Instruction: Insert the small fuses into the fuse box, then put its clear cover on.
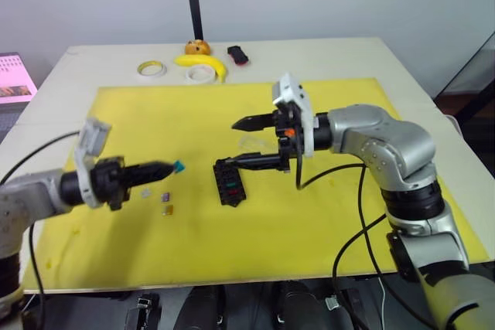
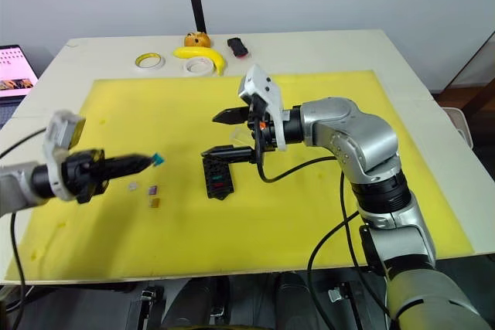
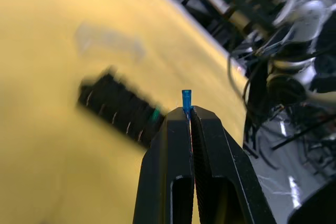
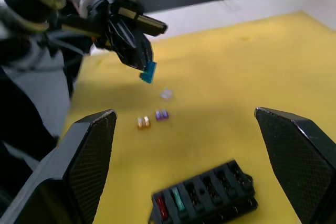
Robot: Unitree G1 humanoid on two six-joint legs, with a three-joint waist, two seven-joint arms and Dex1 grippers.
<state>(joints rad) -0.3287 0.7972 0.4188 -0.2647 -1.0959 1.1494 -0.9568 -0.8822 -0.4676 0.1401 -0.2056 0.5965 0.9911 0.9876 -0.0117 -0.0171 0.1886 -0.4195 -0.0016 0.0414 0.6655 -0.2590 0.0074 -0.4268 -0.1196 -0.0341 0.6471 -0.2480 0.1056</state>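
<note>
My left gripper (image 1: 168,167) is shut on a blue-teal small fuse (image 1: 179,166), which sticks out past the fingertips (image 3: 186,99) above the yellow mat, left of the fuse box. The black fuse box (image 1: 230,182) lies mid-mat with a red and a green fuse (image 4: 178,200) seated at one end. My right gripper (image 1: 232,143) hangs open just above and behind the box, nothing between its fingers. The clear cover (image 2: 241,135) lies faintly visible on the mat behind the box. Purple (image 4: 161,114), yellow (image 4: 143,123) and grey (image 4: 166,94) fuses lie loose below the left gripper.
The yellow mat (image 1: 325,214) covers most of the white table. At the far edge sit two tape rolls (image 1: 151,69) (image 1: 201,74), a banana (image 1: 203,62) and a black-and-red gadget (image 1: 238,55). A laptop (image 1: 14,79) stands off the table's left.
</note>
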